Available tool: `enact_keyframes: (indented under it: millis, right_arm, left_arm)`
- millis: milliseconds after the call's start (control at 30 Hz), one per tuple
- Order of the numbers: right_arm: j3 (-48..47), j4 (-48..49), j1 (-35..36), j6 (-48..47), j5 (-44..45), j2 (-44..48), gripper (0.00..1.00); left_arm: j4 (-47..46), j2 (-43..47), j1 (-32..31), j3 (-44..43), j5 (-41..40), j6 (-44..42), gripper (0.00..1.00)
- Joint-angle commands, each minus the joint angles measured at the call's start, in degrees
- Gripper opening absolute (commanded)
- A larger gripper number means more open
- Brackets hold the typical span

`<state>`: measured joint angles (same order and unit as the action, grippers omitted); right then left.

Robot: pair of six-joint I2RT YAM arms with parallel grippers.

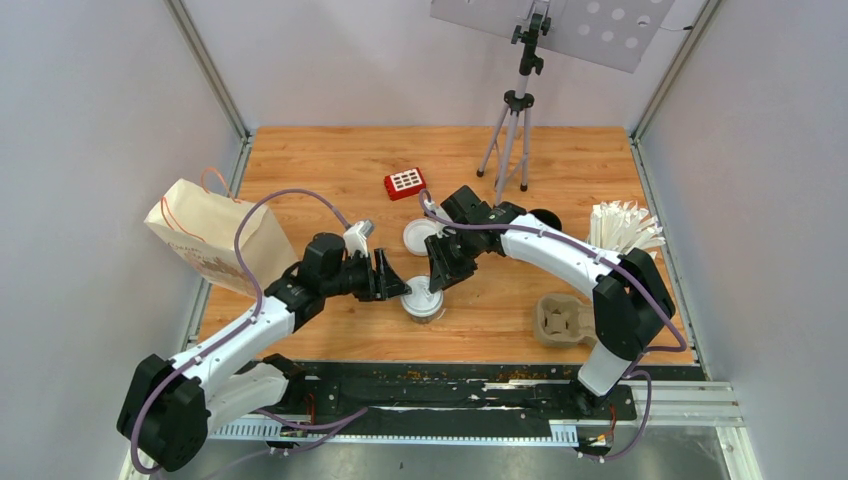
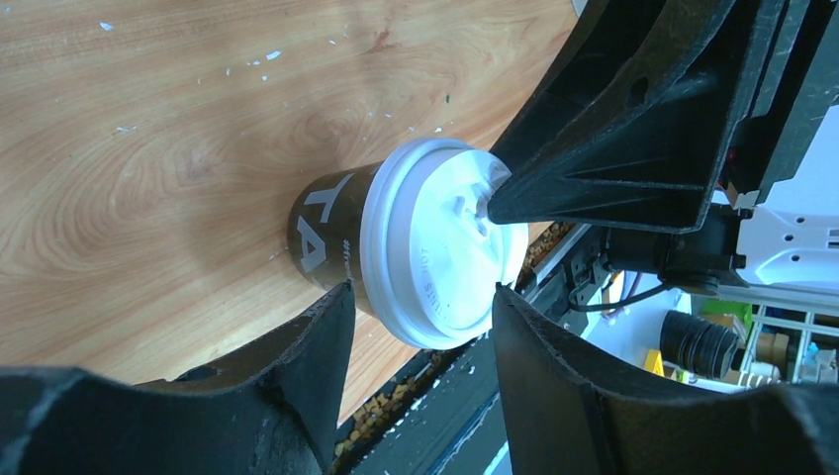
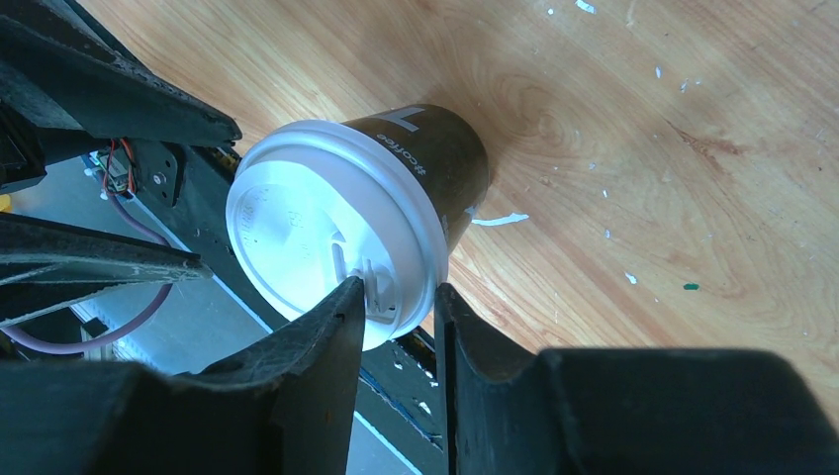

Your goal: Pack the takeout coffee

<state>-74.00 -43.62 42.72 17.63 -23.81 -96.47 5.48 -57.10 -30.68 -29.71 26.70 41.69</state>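
Overhead, the table (image 1: 330, 170) is seen bearing the takeout coffee (image 1: 422, 301) upright beside its near edge. By the wrist views the left gripper (image 2: 420, 292) is shown spread astride it, and the lid (image 3: 307, 228) pinched at its rim by the right gripper (image 3: 398, 289).

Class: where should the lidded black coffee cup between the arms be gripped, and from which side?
Its black wall just under the white lid, approached level from the side: the coffee cup stands upright and the overhanging lid rim should resist slipping.
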Motion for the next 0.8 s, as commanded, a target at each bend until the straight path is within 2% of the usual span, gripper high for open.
enact_keyframes:
  millis: [0,200,567,767]
  right_arm:
    - [-1.1,0.4,0.4,-0.8,0.6,-0.4,0.32]
    - [-0.7,0.7,0.4,-0.8,0.5,-0.5,0.32]
    - [1.6,2.0,0.4,-0.8,0.2,-0.1,0.32]
    - [3.3,2.8,0.4,-1.0,0.3,0.1,0.32]
  left_arm:
    - [-1.0,0.9,-0.2,1.5,0.6,0.1,0.6]
    - [-5.2,0.0,-0.2,4.8,2.0,3.0,0.56]
    - [-5.2,0.0,-0.2,7.1,-0.2,2.9,0.5]
    - [-1.9,-1.2,-0.2,7.2,-3.4,0.9,0.45]
